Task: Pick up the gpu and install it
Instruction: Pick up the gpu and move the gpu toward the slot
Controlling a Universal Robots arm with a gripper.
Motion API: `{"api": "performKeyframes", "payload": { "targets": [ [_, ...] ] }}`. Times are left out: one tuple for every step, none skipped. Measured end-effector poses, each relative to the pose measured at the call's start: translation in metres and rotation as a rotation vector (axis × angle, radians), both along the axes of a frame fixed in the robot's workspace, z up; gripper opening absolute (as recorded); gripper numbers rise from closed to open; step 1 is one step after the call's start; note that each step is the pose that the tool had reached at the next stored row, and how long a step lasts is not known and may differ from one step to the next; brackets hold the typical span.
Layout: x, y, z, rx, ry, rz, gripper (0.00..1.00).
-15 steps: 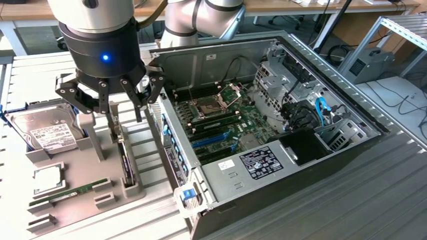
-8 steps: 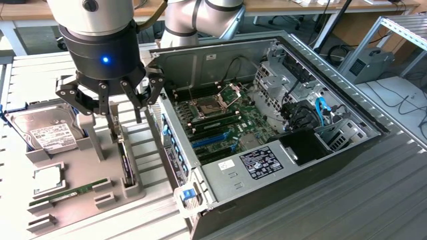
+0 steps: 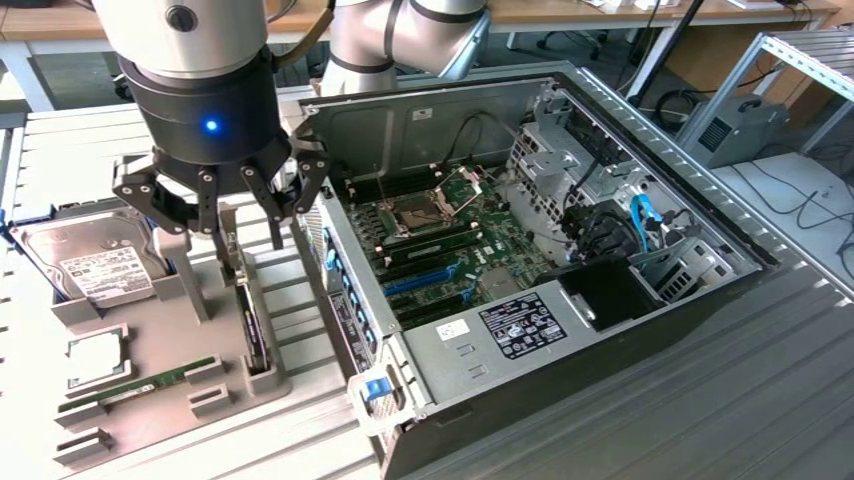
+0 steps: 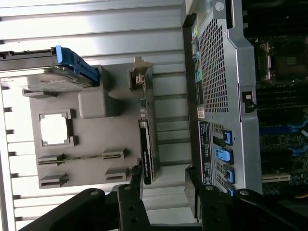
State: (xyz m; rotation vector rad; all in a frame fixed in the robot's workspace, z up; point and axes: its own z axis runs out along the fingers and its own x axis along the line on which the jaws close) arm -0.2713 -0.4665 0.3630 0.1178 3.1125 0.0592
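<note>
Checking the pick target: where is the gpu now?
In the exterior view's left half, the gpu stands on edge in the gray holder, between the hard drive and the open computer case.

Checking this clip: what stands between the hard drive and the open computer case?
The gpu, standing on edge in the grey holder, lies between hard drive and case; both views show it.

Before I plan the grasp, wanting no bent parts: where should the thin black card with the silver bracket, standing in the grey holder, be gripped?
Take the gpu by its upper edge, from straight above, clamping its two flat faces. It stands on edge in the slot of the grey holder, so probably only that edge is free.
</note>
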Motion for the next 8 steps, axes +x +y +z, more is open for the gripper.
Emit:
{"api": "performKeyframes", "payload": {
  "targets": [
    [-0.0001, 0.0000, -0.0003, -0.0002, 0.0000, 0.000, 0.48],
    [-0.0001, 0.0000, -0.0007, -0.0006, 0.0000, 0.000, 0.48],
    [-0.0001, 0.0000, -0.0011, -0.0009, 0.0000, 0.000, 0.48],
    [-0.0002, 0.0000, -0.0014, -0.0013, 0.0000, 0.000, 0.48],
    [-0.0002, 0.0000, -0.0018, -0.0017, 0.0000, 0.000, 0.48],
    [-0.0002, 0.0000, -0.0021, -0.0020, 0.0000, 0.000, 0.48],
    [-0.0003, 0.0000, -0.0025, -0.0024, 0.0000, 0.000, 0.48],
    [-0.0003, 0.0000, -0.0029, -0.0029, 0.0000, 0.000, 0.48]
  ]
}}
